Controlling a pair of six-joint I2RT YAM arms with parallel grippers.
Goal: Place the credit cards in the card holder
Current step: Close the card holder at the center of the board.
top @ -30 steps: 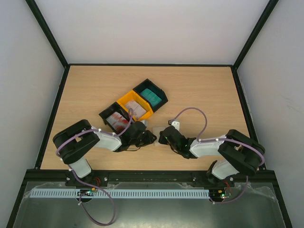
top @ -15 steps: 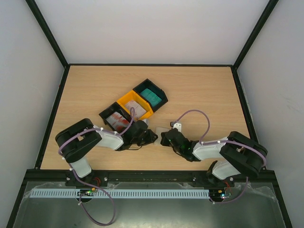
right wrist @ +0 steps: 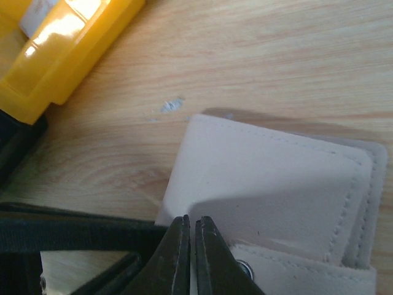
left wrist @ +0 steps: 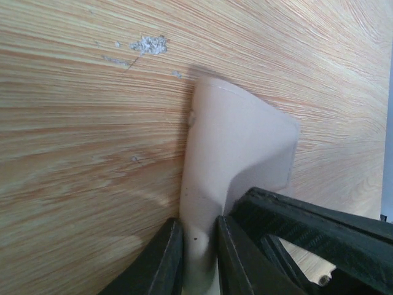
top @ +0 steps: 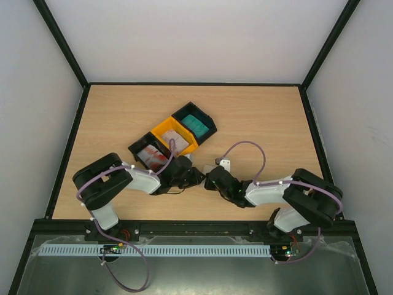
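Note:
The beige card holder [top: 207, 168] lies on the table between my two grippers, just below the trays. My left gripper [top: 195, 177] is shut on its folded edge; in the left wrist view the jaws [left wrist: 198, 252] pinch the beige card holder [left wrist: 239, 141], which bows upward. My right gripper [top: 212, 178] is shut with its tips [right wrist: 191, 224] against the top flap of the card holder [right wrist: 264, 184]. The credit cards sit in the trays: a white-red one [top: 152, 157], a white-grey one [top: 178, 142] and a teal one [top: 198, 125].
The joined black-yellow-black trays [top: 161, 129] run diagonally just behind the grippers; the yellow tray's corner [right wrist: 67, 55] is close to the holder. Black frame posts and white walls bound the wooden table [top: 264, 117].
My right gripper has edged left, closer to the left gripper and onto the holder. The left gripper has kept its hold and barely moved.

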